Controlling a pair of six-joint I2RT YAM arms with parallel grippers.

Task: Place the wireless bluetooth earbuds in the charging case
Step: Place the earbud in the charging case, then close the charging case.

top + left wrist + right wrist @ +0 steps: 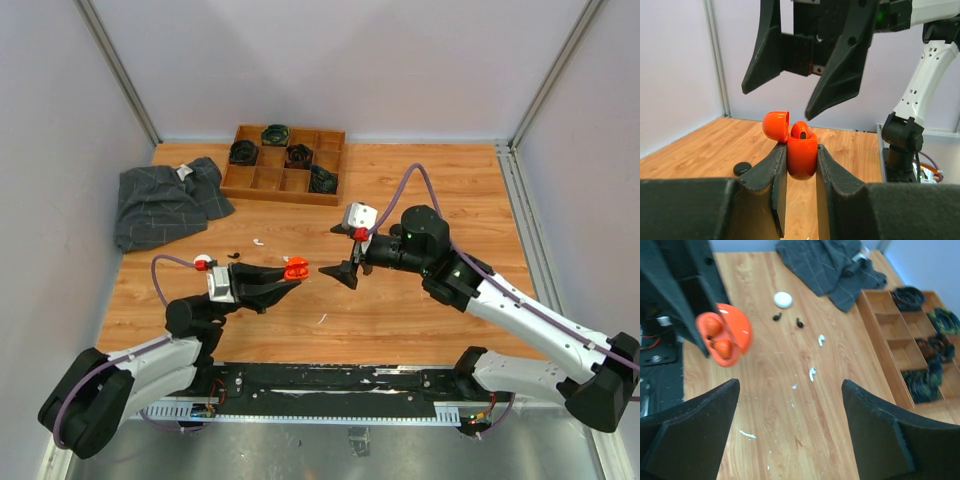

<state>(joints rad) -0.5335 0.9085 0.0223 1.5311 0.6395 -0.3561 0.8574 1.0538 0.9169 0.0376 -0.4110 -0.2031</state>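
Well, the left fingers [775,180] are pinched tight on the body of the orange case [801,160], holding it upright off the table [790,430] with its lid [776,125] flipped back to one side. The right fingers [840,75] hang just to the right of it, spread wide with nothing between them.

An orange earbud [801,131] sits in the mouth of the case. From the left wrist view it looks to stand proud of the rim, so I'd guess it isn't pressed fully home. That's the first worry: if the lid is swung over a bud that sits high, it may jam, or flick the bud out onto the table.

The second is the hold itself. The case is smooth and rounded, and is gripped only by its two sides. A push from above that lands off-centre could twist it in the pinch or squeeze it out downward. The open lid is also exposed, and a right fingertip coming down on the wrong side could catch it and lever the case over.

Other earbuds lie loose on the table, well apart from the arms: white ones [821,340] and black ones [799,322], with a white round case [783,299] near them. They are tiny and curved, so a slightly misjudged pinch could skid one away.
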